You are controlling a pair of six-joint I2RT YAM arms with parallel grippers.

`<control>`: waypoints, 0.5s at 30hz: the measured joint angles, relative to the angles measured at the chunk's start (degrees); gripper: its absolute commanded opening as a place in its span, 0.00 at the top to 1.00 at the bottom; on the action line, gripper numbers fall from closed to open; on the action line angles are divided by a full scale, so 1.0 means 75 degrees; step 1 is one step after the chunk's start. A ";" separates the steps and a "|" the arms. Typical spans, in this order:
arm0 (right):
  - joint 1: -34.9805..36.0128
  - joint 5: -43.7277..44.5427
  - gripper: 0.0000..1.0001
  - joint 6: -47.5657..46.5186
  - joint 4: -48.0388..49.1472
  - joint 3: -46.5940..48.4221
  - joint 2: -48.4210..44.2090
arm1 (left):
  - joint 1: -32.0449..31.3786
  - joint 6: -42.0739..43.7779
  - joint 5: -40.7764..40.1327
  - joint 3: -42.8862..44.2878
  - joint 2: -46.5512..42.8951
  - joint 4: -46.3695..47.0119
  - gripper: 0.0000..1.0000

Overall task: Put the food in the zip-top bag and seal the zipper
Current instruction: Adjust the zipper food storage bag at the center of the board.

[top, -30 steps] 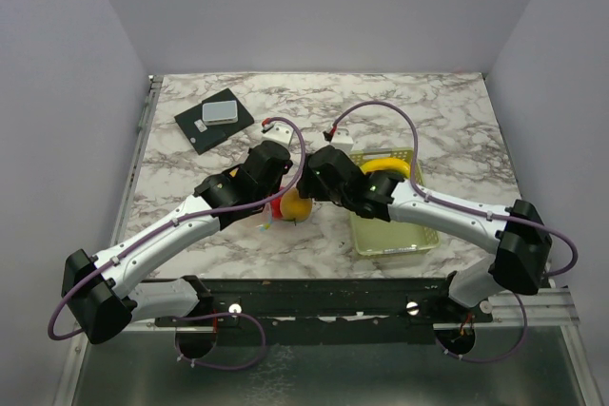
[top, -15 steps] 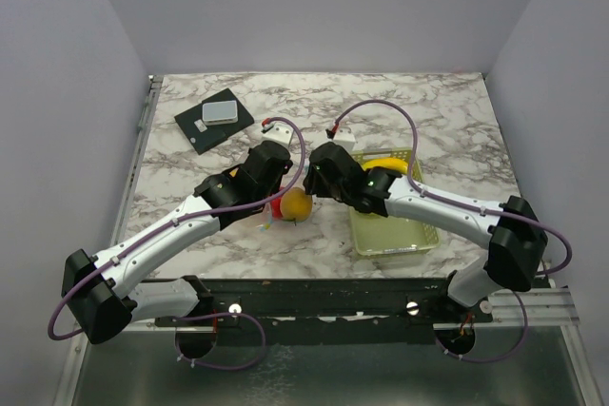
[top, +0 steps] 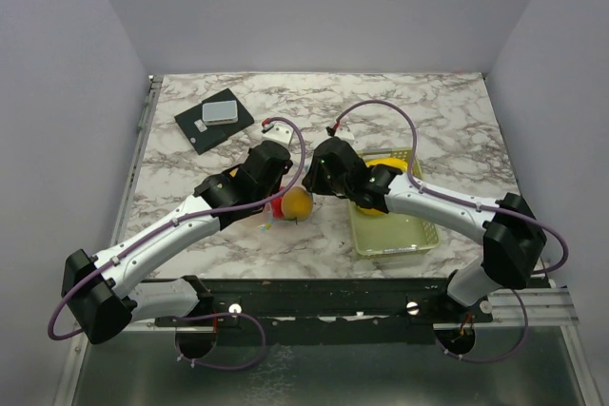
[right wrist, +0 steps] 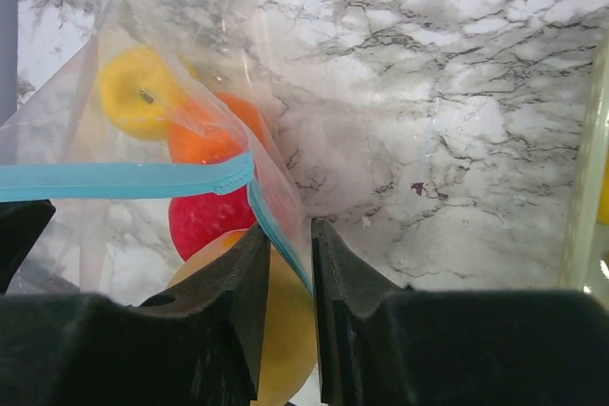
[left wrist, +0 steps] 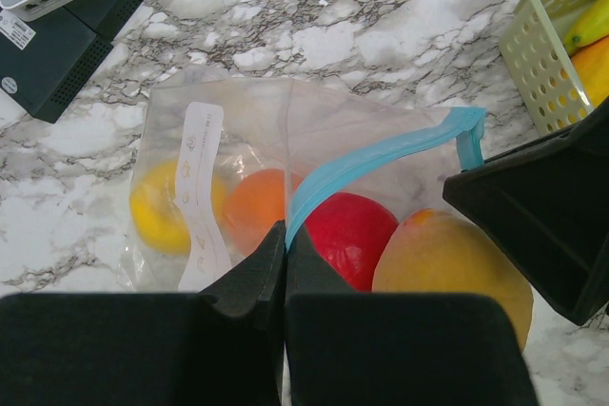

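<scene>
The clear zip-top bag [left wrist: 238,130] lies on the marble with its mouth toward the arms. Inside it are a yellow lemon piece [left wrist: 157,206], an orange ball [left wrist: 257,206] and a red apple [left wrist: 347,235]. A large yellow-orange fruit [left wrist: 447,263] sits at the open mouth. My left gripper [left wrist: 285,235] is shut on the light blue zipper [left wrist: 381,154]. My right gripper [right wrist: 284,244] is narrowly open, with the far side of the bag's blue mouth edge [right wrist: 114,181] between its fingers. In the top view the two grippers, left [top: 278,199] and right [top: 309,183], meet over the fruit [top: 297,203].
A pale green mesh basket [top: 400,240] stands to the right, with a yellow banana piece [top: 385,164] at its far end. A black box with a grey device [top: 214,121] lies at the back left. Two small white blocks [top: 279,127] [top: 341,140] sit on the grippers.
My right gripper has come down a little and is closing, and now straddles the bag's edge. The left arm has held still.
</scene>
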 measured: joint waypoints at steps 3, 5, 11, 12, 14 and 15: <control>0.0000 -0.0128 0.76 0.0012 0.0093 -0.0006 0.0061 | 0.0000 0.0000 0.0000 0.0000 0.0000 0.0000 1.00; 0.0000 -0.0201 0.83 0.0017 0.0146 -0.0006 0.0087 | 0.0000 0.0000 0.0003 -0.0003 0.0000 0.0000 1.00; 0.0000 -0.0370 0.99 0.0026 0.0210 -0.0006 0.0128 | 0.0000 0.0000 0.0006 0.0000 0.0000 0.0000 1.00; 0.0000 -0.0373 0.99 0.0032 0.0210 -0.0006 0.0128 | 0.0000 0.0000 0.0006 -0.0003 0.0000 0.0000 1.00; 0.0000 -0.0373 0.99 0.0035 0.0210 -0.0006 0.0125 | 0.0000 0.0000 0.0006 -0.0003 -0.0015 0.0000 1.00; 0.0000 -0.0376 0.99 0.0035 0.0210 -0.0006 0.0122 | 0.0000 0.0000 0.0006 -0.0003 -0.0023 -0.0003 1.00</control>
